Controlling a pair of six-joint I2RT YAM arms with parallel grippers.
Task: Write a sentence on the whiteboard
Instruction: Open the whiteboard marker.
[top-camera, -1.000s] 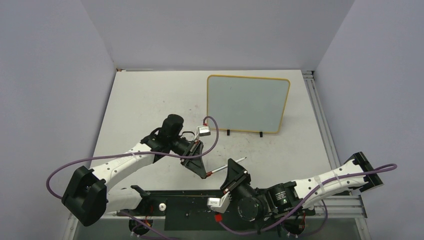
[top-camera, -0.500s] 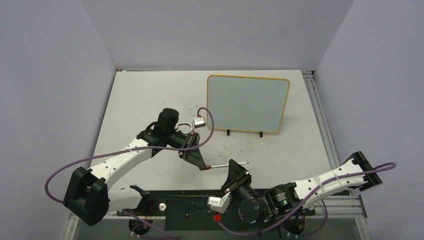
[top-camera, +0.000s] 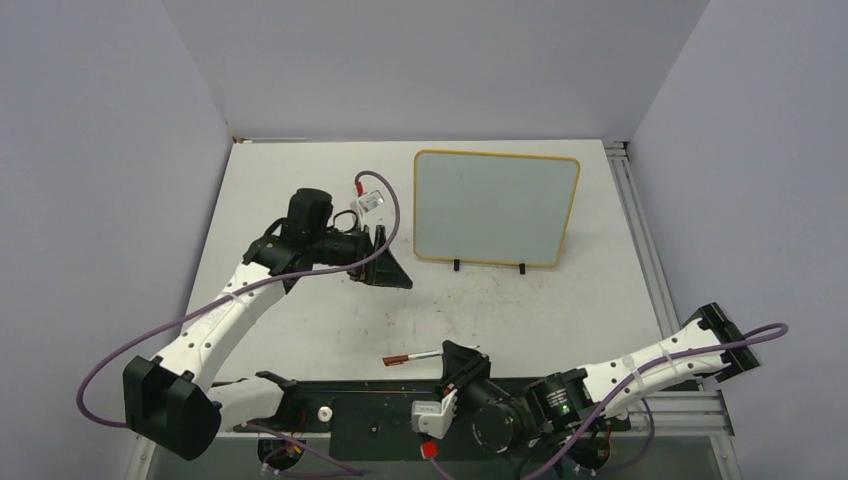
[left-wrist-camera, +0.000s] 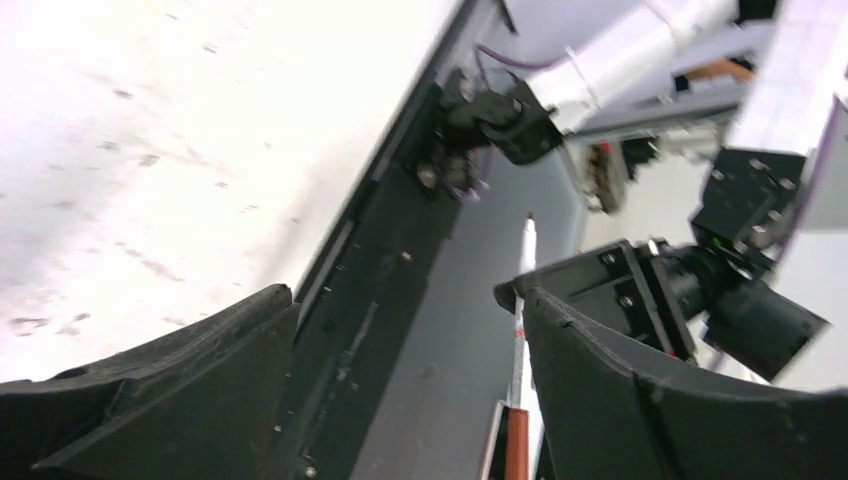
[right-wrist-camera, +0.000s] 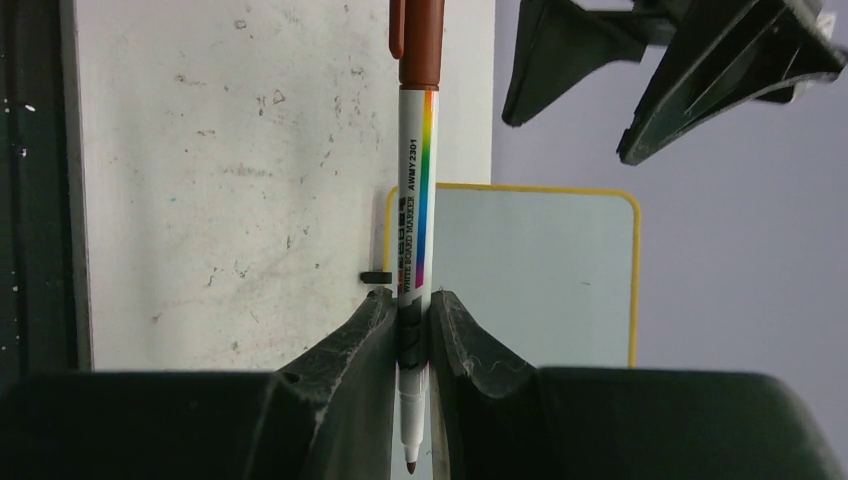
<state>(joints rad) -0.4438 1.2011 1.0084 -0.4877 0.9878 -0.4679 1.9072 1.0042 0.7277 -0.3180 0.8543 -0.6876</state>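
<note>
The whiteboard (top-camera: 497, 208) stands upright at the back of the table on two black feet, and its yellow-framed face is blank. No sentence shows on it. My right gripper (top-camera: 456, 356) is near the front edge, shut on a white marker (top-camera: 415, 356) with a brown cap end. In the right wrist view the fingers (right-wrist-camera: 372, 335) of the right gripper (right-wrist-camera: 412, 312) pinch the marker (right-wrist-camera: 415, 200) near its bare tip, with the whiteboard (right-wrist-camera: 530, 270) behind. My left gripper (top-camera: 392, 272) hangs open and empty left of the board. The left wrist view looks between its jaws (left-wrist-camera: 400, 300) at the marker (left-wrist-camera: 522, 290).
A black base rail (top-camera: 370, 410) runs along the near edge between the arm bases. Purple cables loop from both arms. An aluminium rail (top-camera: 640, 240) borders the table's right side. Grey walls enclose the table on three sides.
The left gripper opened, let go of the marker's brown end and drew away toward the back of the table. The right gripper moved the marker toward the near edge.
</note>
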